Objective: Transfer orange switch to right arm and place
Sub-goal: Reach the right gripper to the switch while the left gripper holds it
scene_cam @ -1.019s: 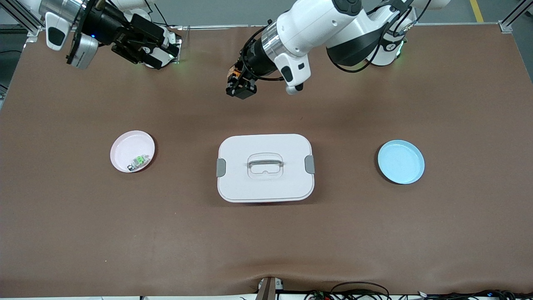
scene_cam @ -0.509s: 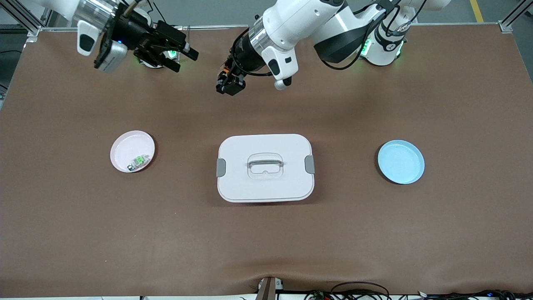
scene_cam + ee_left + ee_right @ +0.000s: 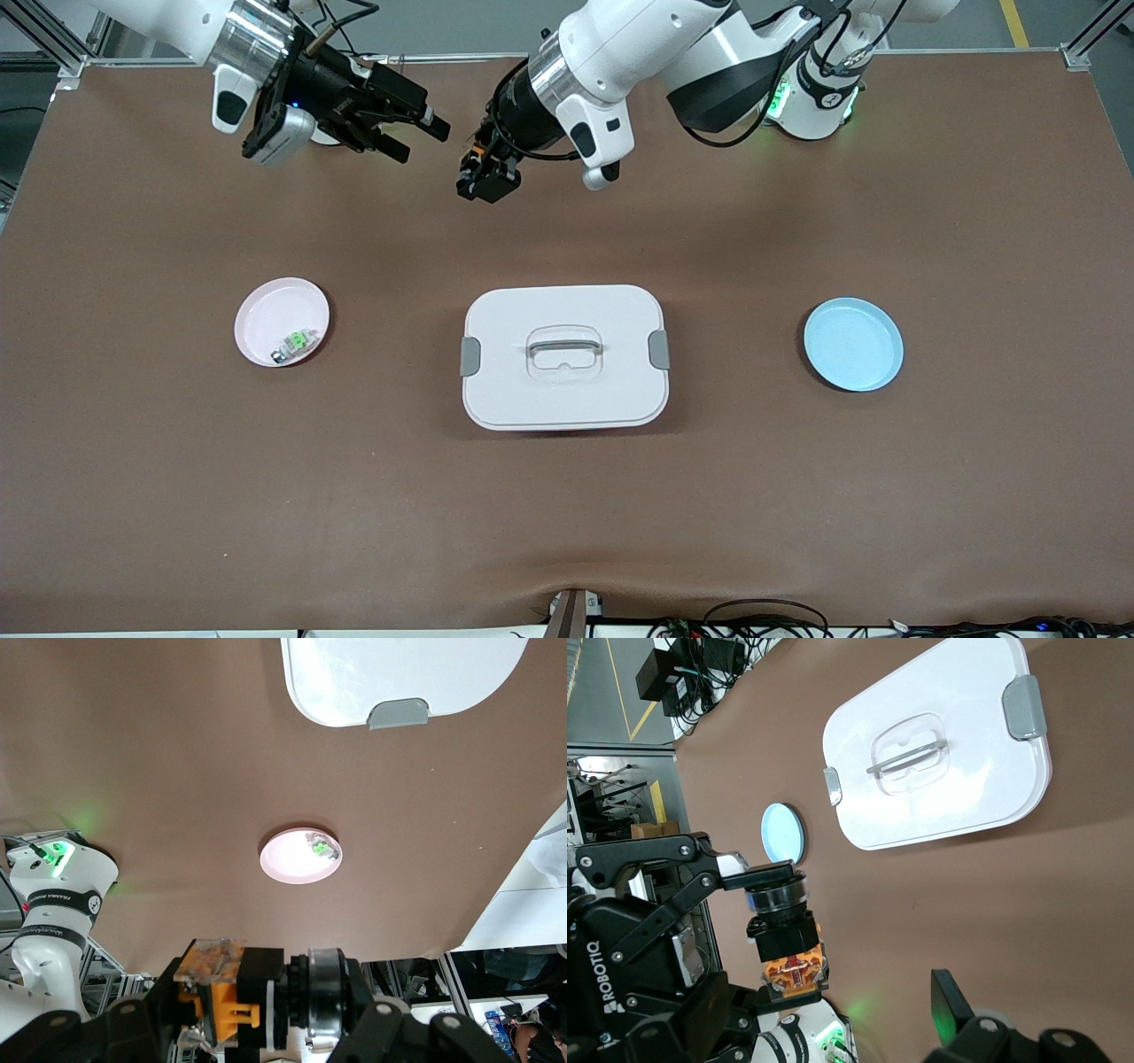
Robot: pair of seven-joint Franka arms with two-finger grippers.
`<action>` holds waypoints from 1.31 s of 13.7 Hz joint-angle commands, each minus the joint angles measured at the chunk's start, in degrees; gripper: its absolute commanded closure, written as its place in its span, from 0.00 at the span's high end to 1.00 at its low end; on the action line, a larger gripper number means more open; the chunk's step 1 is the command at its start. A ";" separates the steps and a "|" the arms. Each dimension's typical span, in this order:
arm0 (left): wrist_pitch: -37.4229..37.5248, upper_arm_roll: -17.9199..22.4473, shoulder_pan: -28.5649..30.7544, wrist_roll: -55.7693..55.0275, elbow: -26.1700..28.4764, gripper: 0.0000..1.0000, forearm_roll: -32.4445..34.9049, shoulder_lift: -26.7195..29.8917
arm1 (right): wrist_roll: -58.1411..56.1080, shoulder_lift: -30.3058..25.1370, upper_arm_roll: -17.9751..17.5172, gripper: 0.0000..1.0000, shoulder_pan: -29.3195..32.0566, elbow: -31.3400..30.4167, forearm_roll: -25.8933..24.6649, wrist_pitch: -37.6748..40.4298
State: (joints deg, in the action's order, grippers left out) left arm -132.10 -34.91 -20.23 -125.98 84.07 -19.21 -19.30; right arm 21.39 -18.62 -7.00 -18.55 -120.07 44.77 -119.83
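Note:
The orange switch (image 3: pixel 479 159), black-bodied with orange marks, is clamped in my left gripper (image 3: pixel 481 182), which hangs over the bare brown table mat. In the left wrist view the switch (image 3: pixel 232 999) fills the space between the left gripper (image 3: pixel 257 1014) jaws. My right gripper (image 3: pixel 422 143) is open and empty, in the air close beside the left gripper, fingers pointing at it, with a small gap between them. In the right wrist view the switch (image 3: pixel 788 943) hangs in the left gripper's fingers (image 3: pixel 769 875), between the spread jaws of the right gripper (image 3: pixel 833 1028).
A white lidded box (image 3: pixel 564 356) with a grey handle sits mid-table. A pink plate (image 3: pixel 266 312) holding a green-and-silver switch (image 3: pixel 297 342) lies toward the right arm's end. An empty blue plate (image 3: pixel 853 344) lies toward the left arm's end.
The right gripper has swung out from its base toward the left gripper. The left gripper with the switch first shifted toward the right arm's end, then nearly stopped.

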 commanded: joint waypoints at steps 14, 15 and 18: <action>-0.53 0.19 -0.69 -1.55 -1.28 0.45 1.63 -0.65 | 3.22 3.33 0.58 1.00 -6.15 -0.69 1.19 -9.19; -0.53 0.19 -0.69 -1.55 -1.28 0.45 1.63 -0.65 | 3.22 3.33 0.50 1.00 -6.24 -0.70 1.19 -9.19; -0.61 0.19 -0.69 -1.55 -1.28 0.45 2.15 -0.65 | 3.22 3.33 0.50 1.00 -6.68 -0.70 1.19 -9.28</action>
State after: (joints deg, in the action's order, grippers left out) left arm -132.19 -34.90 -20.23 -125.99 84.07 -18.93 -19.33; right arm 24.12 -14.86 -6.97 -24.12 -120.19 44.80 -128.22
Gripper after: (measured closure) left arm 0.278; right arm 0.000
